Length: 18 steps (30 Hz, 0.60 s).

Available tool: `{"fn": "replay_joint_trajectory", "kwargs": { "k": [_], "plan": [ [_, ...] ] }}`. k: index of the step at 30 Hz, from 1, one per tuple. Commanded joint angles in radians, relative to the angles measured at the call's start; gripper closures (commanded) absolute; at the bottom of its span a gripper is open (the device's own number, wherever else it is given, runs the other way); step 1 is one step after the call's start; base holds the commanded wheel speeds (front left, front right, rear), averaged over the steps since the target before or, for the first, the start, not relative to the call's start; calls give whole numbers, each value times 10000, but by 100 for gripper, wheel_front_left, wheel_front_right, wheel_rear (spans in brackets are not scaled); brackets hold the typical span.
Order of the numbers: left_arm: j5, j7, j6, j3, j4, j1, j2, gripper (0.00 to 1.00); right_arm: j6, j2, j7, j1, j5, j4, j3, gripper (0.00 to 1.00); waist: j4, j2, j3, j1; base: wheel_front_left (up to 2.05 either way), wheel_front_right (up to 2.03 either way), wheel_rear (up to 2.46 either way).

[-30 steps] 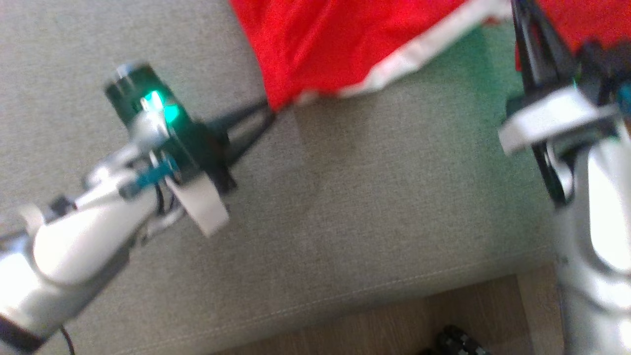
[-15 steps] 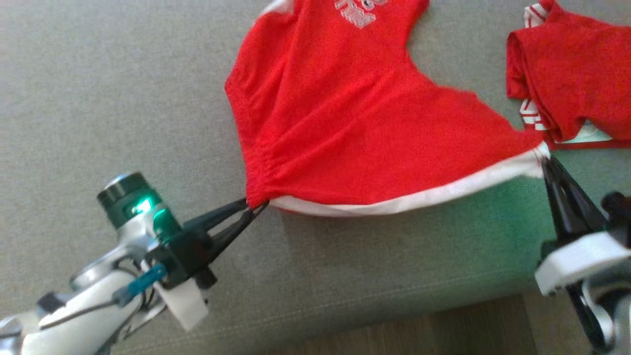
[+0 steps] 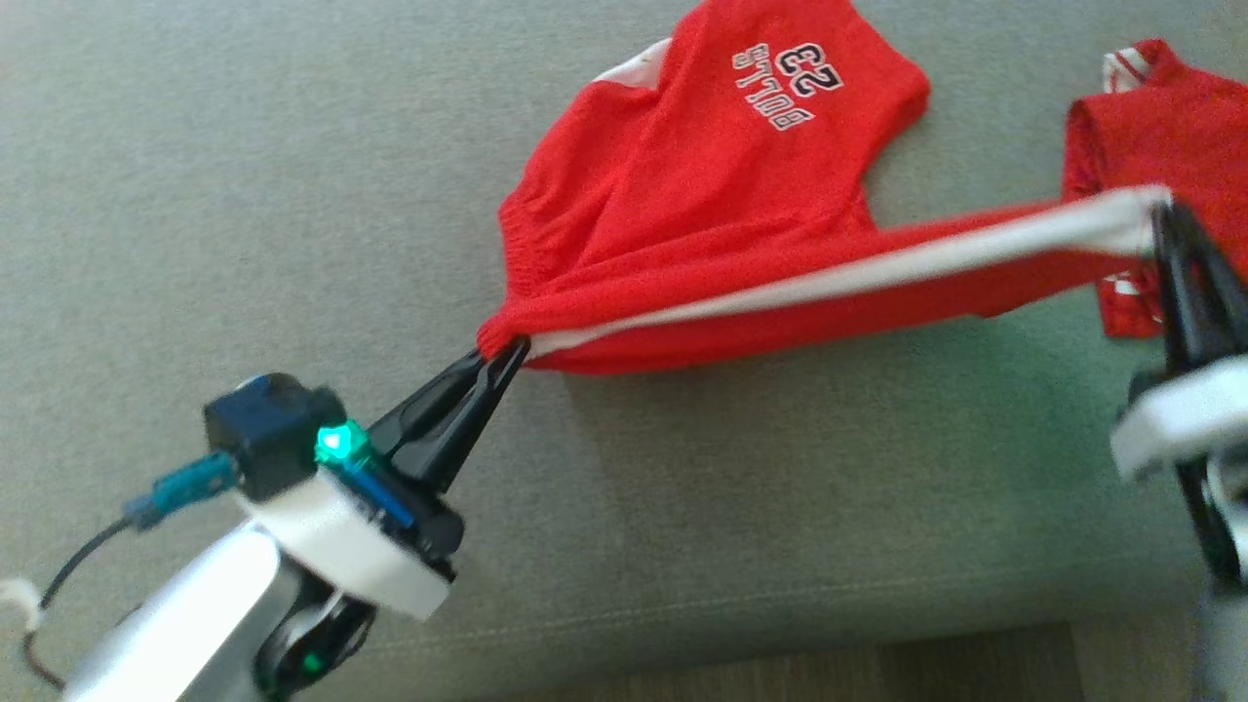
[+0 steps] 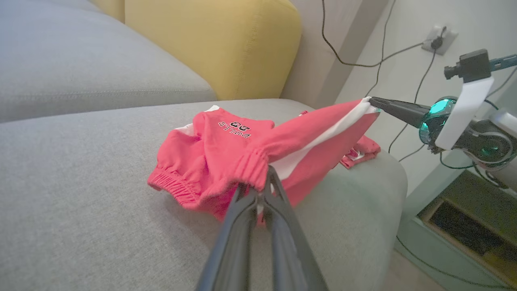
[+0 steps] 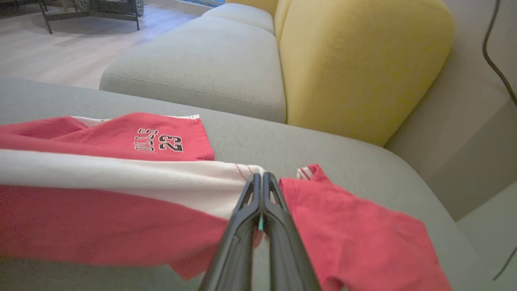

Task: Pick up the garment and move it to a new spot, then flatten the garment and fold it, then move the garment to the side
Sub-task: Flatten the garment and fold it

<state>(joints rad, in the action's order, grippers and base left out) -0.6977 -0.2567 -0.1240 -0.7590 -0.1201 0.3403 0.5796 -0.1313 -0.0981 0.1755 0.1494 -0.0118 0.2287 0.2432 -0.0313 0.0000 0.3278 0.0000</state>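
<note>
Two grippers share one garment. My left gripper (image 3: pixel 505 353) is closed tight on the gathered waistband corner of the red garment (image 3: pixel 702 185), and my right gripper (image 3: pixel 1162 213) is closed on the far end of its white stripe. Half a second ago that stripe sagged in a slack curve close to the sofa seat (image 3: pixel 244 195). Now it runs taut and raised between my fingertips, with red cloth hanging beneath it. The printed leg lies flat toward the seat's back edge. The head camera has also shifted, so part of the difference is framing. I judge that the fold is beginning: the lifted side looks ready to be carried over the resting half. A second red garment (image 3: pixel 1180 117) at the seat's right end is partly hidden behind the stripe. My right wrist is blurred and cut off by the frame edge. How much cloth either pair of fingers holds is hard to make out.
</note>
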Motion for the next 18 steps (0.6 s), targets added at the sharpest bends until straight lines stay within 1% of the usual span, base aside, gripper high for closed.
{"fn": "replay_joint_trajectory", "kwargs": {
  "k": [1, 3, 4, 9, 13, 18],
  "plan": [
    [-531, -50, -29, 480, 178, 678, -101, 100, 6, -234, 151, 934, -310, -64, -279, 100, 242, 0, -7, 0, 0, 0, 0],
    [-1097, -20, -45, 447, 764, 1001, -476, 100, 6, -369, 309, 1746, -661, -639, -343, 100, 410, 0, 61, 0, 0, 0, 0],
    [-1097, -20, -45, 447, 764, 1001, -476, 100, 6, -369, 309, 1746, -661, -639, -343, 100, 410, 0, 61, 0, 0, 0, 0],
    [-2369, 92, -61, 423, 2298, 1968, -1536, 100, 6, -740, 647, 3735, -1545, -2242, -538, 100, 897, 0, 347, 0, 0, 0, 0],
    [-3325, 114, -64, 395, 3266, 2752, -2268, 100, 6, -929, 853, 5147, -1892, -3519, -933, 100, 1239, 0, 689, 0, 0, 0, 0],
    [-4146, 232, -65, 183, 4271, 3731, -2790, 100, 6, -1231, 835, 6798, -2240, -5212, -1383, 100, 1610, 0, 1180, 0, 0, 0, 0]
  ]
}}
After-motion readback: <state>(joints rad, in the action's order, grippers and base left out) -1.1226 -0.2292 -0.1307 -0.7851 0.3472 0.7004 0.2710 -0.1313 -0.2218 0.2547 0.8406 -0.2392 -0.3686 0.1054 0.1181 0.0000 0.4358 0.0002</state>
